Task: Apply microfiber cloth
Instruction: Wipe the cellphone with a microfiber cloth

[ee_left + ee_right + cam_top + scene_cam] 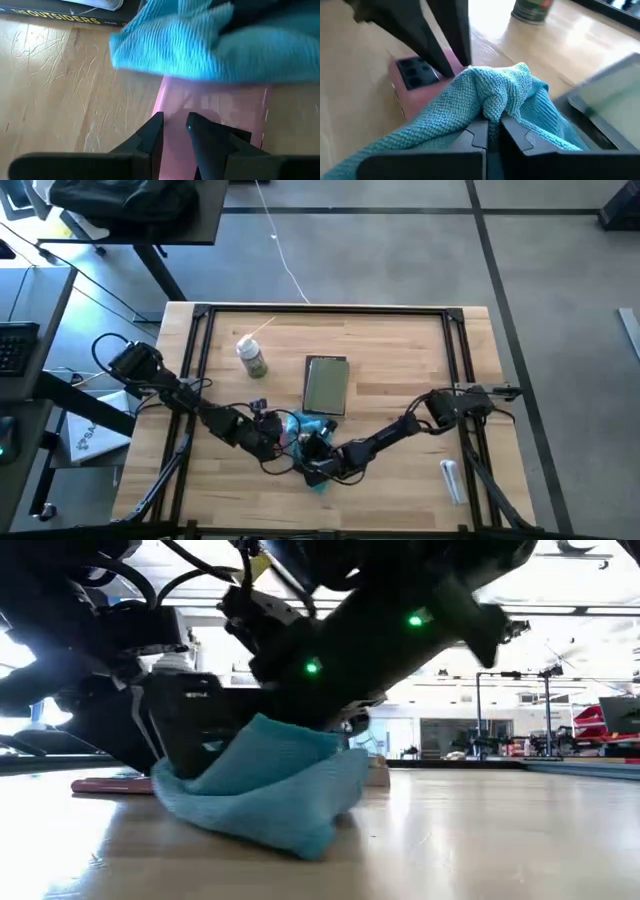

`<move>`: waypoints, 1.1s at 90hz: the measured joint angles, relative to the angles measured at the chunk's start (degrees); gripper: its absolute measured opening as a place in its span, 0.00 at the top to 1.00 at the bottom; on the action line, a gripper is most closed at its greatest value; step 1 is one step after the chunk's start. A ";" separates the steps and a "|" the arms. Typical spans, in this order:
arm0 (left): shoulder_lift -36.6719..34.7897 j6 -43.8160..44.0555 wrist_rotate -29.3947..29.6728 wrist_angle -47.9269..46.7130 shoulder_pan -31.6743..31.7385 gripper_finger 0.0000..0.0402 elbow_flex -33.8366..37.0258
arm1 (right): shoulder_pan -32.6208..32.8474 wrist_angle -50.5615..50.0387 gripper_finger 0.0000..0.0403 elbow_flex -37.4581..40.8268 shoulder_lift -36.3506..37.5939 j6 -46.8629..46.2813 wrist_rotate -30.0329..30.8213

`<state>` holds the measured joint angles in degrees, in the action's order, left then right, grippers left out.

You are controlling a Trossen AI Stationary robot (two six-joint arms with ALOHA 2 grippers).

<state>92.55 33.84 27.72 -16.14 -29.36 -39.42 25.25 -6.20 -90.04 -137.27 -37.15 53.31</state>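
**Cloth pinched over the pink phone, wipe under way**

Nearest you, in the right wrist view, the right claw (492,132) is clamped on a bunched fold of the microfiber cloth (490,102). The cloth sits at the near centre of the desk (400,340), draped partly over the pink phone (210,107), just near of the grey-green tablet (326,384). The left claw (175,127) rests on the phone with its fingers only slightly apart, apparently steadying it. You seem to be mid-wipe; next, drag the cloth along the phone while keeping it pressed flat. Crumpled as it is, the cloth has no clear long axis; its loose tail trails toward the near edge.
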 joint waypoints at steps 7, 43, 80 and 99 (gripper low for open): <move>0.00 -0.02 -0.04 0.35 0.00 0.81 0.00 | 0.98 -4.44 1.00 -0.10 0.16 -4.91 0.57; 0.00 -0.65 0.34 0.07 0.00 0.81 0.00 | 6.30 -27.12 1.00 0.22 2.90 -19.22 0.11; -6.89 -2.69 0.35 -3.29 -3.18 0.81 -0.26 | 10.15 -76.38 1.00 0.29 12.24 -40.18 -3.07; -18.77 -1.04 5.05 -11.49 -9.71 0.81 -0.39 | 12.38 -83.72 1.00 2.06 13.57 -42.35 -5.71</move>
<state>73.78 32.80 32.77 -27.63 -39.07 -39.81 37.62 -89.92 -87.99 -123.69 -79.50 47.60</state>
